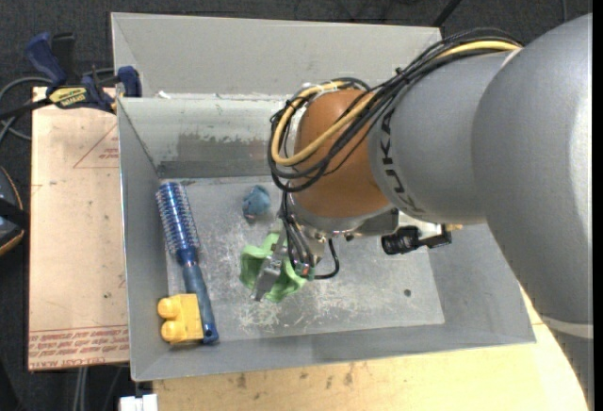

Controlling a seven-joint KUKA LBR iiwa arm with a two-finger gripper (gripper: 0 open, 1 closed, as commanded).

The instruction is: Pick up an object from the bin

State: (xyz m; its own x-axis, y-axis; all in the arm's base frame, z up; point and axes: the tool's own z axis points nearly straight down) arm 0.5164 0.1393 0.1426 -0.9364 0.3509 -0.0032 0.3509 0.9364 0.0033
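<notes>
The light green plastic thing [252,265] lies on the floor of the bin [377,294], a little left of the middle and nearer the front wall than the back one. It is an irregular, lobed piece, and its visible parts spread mostly across the bin from left to right, with one narrow bit reaching up toward the back. The tool covers its middle, so its true long axis cannot be fixed. The pincer [276,279] is down at this green piece, with its tip among the green parts. Whether it is wide, narrow or gripping cannot be told. Just behind, toward the back wall, sits a small blue-grey lump [255,202], apart from the green piece. Well to the left lies a blue brush [182,232], its long axis running from back to front with a slight lean. Its bristled head points toward the back wall and its handle toward the front. A yellow block [179,319] lies against the handle's end. The arm's orange cover [330,164] and looped cables [281,138] hang above the bin's middle.
</notes>
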